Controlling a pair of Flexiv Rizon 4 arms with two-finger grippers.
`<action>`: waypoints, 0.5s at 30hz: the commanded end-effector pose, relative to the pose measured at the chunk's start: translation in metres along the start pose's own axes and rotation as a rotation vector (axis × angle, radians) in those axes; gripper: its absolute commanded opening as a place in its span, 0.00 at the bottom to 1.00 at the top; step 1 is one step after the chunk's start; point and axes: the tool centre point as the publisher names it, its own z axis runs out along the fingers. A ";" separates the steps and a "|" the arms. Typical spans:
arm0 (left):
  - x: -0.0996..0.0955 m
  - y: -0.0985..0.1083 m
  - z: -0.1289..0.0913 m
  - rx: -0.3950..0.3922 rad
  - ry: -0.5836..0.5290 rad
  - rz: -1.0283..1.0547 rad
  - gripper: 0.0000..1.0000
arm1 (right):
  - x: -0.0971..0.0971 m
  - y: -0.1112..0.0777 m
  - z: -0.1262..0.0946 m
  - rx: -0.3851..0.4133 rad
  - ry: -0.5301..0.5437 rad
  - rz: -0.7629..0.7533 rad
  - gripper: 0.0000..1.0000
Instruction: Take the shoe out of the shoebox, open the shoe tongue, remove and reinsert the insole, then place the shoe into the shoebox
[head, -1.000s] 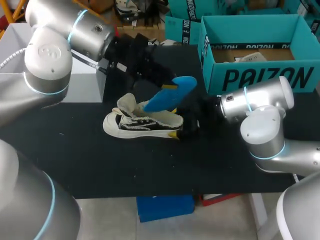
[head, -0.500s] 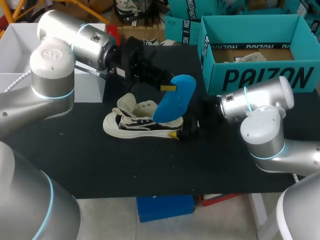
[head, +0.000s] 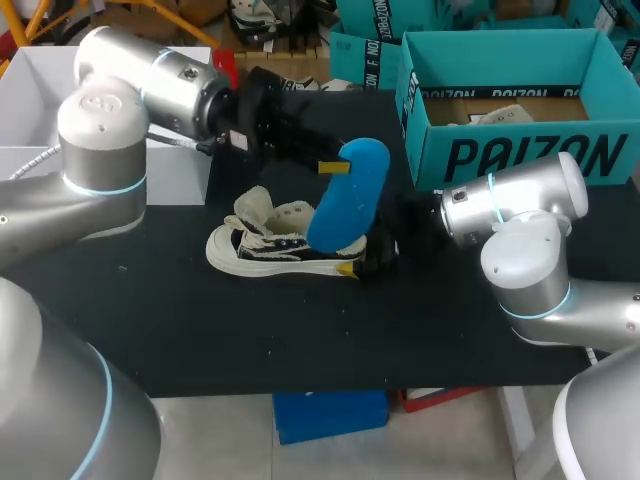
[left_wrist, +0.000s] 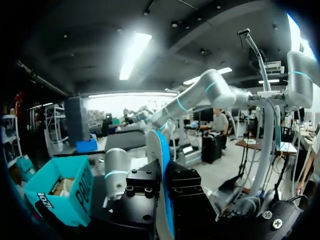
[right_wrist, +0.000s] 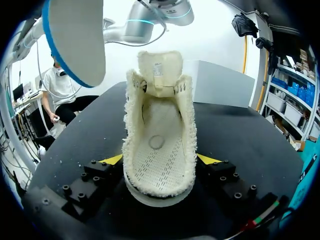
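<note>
Insole out, reinsert step on!
Left gripper clamps it, shoe just below; right gripper pinches the heel. Next: lift it a little and swing it more upright, away from the opening.

Blue insole upright in left fingers, over shoe on table

the left arm and right arm are fat, rounded silver-grey joints ringed with thin light-blue bands, a pale cable looping beside the left, while the left gripper and right gripper are black blocks studded with round screws and tipped yellow.
</note>
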 end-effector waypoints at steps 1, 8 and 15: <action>0.007 0.001 -0.005 0.132 -0.025 -0.086 0.00 | 0.000 -0.001 0.002 0.002 -0.001 0.002 0.00; 0.011 -0.021 -0.012 0.173 -0.080 -0.219 0.00 | 0.000 -0.001 0.002 0.002 -0.001 0.002 0.00; 0.023 -0.047 -0.014 0.260 -0.102 -0.306 0.00 | 0.000 -0.001 0.002 0.002 -0.001 0.002 0.00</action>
